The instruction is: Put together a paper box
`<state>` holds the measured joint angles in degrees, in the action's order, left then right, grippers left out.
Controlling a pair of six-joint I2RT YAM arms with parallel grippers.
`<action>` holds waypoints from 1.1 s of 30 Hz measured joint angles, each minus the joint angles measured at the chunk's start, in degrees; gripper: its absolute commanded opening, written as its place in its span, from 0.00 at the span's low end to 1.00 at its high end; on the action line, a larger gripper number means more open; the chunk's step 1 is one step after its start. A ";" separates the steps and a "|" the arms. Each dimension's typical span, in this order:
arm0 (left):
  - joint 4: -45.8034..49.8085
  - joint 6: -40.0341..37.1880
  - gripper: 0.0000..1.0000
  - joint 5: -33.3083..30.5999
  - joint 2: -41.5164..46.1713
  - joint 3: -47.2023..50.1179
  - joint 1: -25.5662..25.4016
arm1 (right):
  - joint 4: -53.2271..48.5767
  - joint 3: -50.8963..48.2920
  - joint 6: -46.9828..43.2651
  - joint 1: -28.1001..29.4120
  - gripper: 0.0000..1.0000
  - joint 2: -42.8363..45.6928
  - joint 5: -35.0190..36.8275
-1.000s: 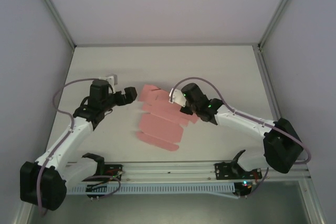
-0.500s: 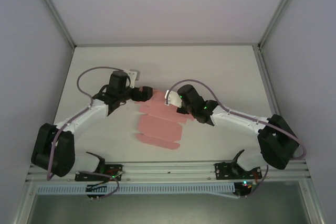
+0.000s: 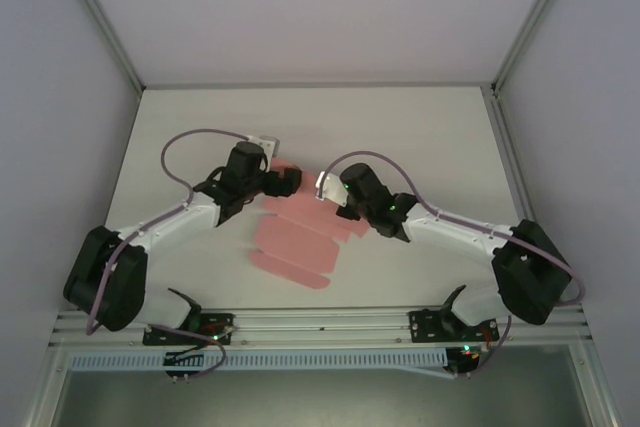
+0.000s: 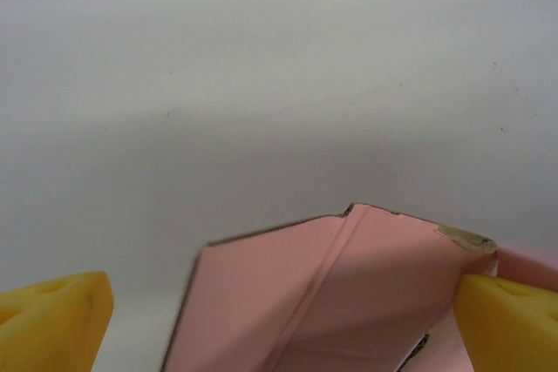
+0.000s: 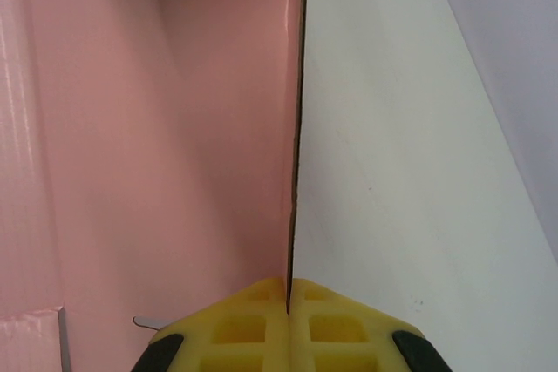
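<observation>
The paper box (image 3: 296, 242) is a pale pink die-cut sheet lying mostly flat mid-table, with flaps at its far end. My right gripper (image 3: 336, 199) is at the sheet's far right edge. In the right wrist view its yellow pads (image 5: 253, 328) are shut on the card's thin edge (image 5: 294, 172), which stands up between them. My left gripper (image 3: 287, 182) sits at the sheet's far left corner. In the left wrist view it stands open (image 4: 279, 328), with a creased pink flap (image 4: 331, 294) rising between the widely spaced yellow fingertips (image 4: 52, 320).
The white table (image 3: 420, 137) stretches behind and to both sides of the sheet. A metal rail (image 3: 320, 325) runs along the near edge, and grey walls close in on the left and right.
The left arm has swung right, up to the sheet's far left corner. The sheet's near end has slid slightly left. The right gripper has kept its hold.
</observation>
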<state>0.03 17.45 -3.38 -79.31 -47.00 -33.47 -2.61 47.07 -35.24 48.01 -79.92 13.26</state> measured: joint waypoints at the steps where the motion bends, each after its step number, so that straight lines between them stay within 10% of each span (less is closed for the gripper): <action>1: 0.07 0.26 1.00 -0.44 0.81 0.44 -0.15 | 0.24 -0.33 0.20 0.00 0.00 0.48 -0.02; 13: 6.05 8.13 1.00 -4.90 22.01 11.26 6.36 | 1.68 -3.28 1.55 -0.22 0.00 5.53 0.72; 20: 11.15 12.46 1.00 -9.53 18.86 14.51 10.54 | 2.62 -4.00 2.86 -0.85 0.00 5.79 0.44; 33: -2.95 9.75 1.00 4.63 14.27 19.23 10.51 | 2.82 -4.00 5.44 -1.42 0.00 5.92 -2.05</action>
<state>-2.92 27.20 1.26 -65.04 -27.77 -22.96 0.21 43.07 -29.80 46.59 -74.00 11.20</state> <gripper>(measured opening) 0.994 0.049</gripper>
